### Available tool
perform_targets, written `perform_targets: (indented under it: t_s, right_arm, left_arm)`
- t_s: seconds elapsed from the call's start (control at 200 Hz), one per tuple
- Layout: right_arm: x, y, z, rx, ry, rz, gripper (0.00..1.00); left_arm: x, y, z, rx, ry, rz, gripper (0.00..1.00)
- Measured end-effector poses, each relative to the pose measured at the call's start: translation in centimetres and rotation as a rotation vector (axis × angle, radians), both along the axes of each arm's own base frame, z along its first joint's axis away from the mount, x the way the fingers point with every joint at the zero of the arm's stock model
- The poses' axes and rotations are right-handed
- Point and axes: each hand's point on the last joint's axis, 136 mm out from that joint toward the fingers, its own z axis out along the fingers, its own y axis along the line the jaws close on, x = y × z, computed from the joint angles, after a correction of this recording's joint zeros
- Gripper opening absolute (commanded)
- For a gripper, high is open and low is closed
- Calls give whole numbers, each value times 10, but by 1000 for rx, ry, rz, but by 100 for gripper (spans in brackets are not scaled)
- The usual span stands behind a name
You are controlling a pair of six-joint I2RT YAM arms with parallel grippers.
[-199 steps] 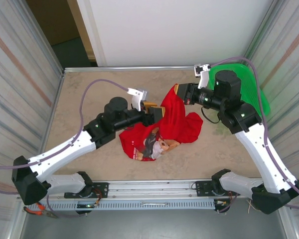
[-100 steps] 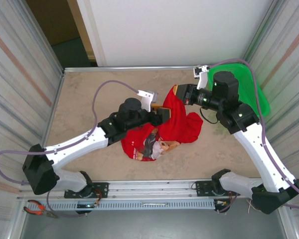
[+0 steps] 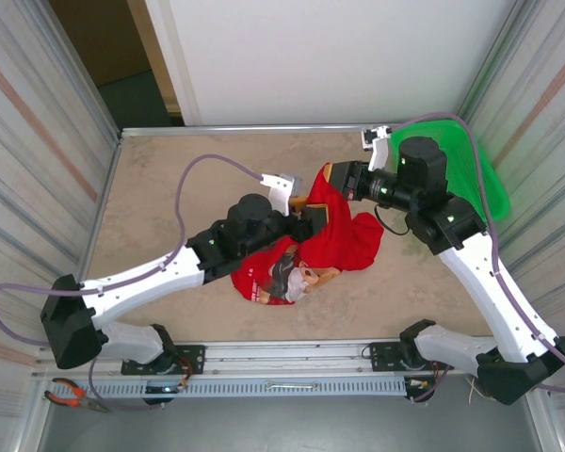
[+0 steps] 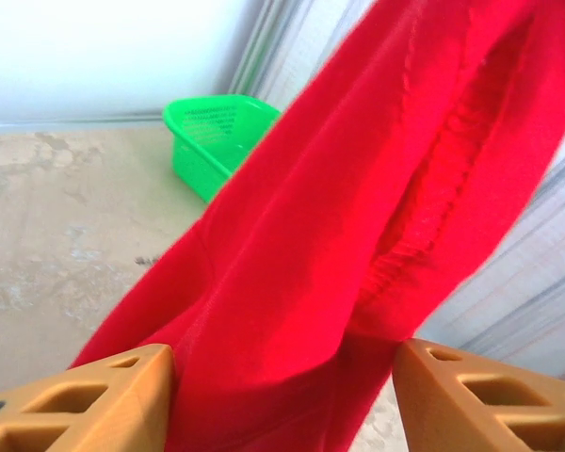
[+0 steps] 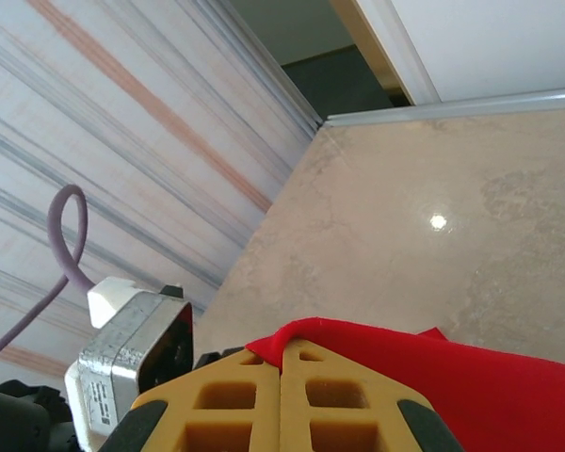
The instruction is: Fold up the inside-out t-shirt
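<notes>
White-black arms [image 3: 137, 278], purple cables [image 5: 71, 189], orange end effector fingers [image 4: 85, 405].

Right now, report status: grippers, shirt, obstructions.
Right gripper shut on bright red cloth t-shirt, one edge lifted, rest bunched. Left gripper open around hanging cloth. Green plastic mesh basket far right, not obstructing.

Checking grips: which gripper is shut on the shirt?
The right gripper, closed on the t-shirt edge; the left gripper stands open, cloth between its fingers.

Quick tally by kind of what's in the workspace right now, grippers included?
t-shirt: 1
basket: 1
grippers: 2 (left gripper, right gripper)
Total: 4
</notes>
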Motion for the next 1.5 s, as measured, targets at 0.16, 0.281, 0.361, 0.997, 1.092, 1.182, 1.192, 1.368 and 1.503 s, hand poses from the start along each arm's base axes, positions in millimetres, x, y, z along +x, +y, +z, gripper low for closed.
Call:
perform_targets:
  t_s: [0.16, 0.281, 0.361, 0.997, 1.092, 1.182, 1.192, 1.368, 1.503]
  right_arm:
    - [-1, 1, 0, 0, -1, 3, 0]
    - [0, 0, 0, -1, -1, -1, 0]
    - [0, 0, 0, -1, 0, -1, 0]
    - [16, -22, -12, -15, 21, -86, 0]
    - [33, -45, -34, -32, 63, -170, 0]
    - [48, -62, -63, -59, 125, -235, 0]
    - [50, -63, -66, -63, 133, -241, 0]
    - [72, -79, -132, -119, 275, -311, 0]
    - [71, -79, -152, -123, 327, -314, 0]
  left_arm:
    - [10, 5, -8, 26, 2, 64, 49]
    - [19, 6, -21, 49, 20, 102, 28]
    - [24, 9, -27, 55, 32, 121, 28]
    - [23, 1, -44, 22, 63, 3, 0]
    - [19, 0, -40, -15, 82, -103, 4]
    - [16, 1, -31, -66, 100, -199, 11]
    - [16, 2, -30, -68, 101, -204, 12]
    - [0, 4, -17, -133, 125, -336, 8]
    - [-9, 3, -20, -152, 148, -390, 22]
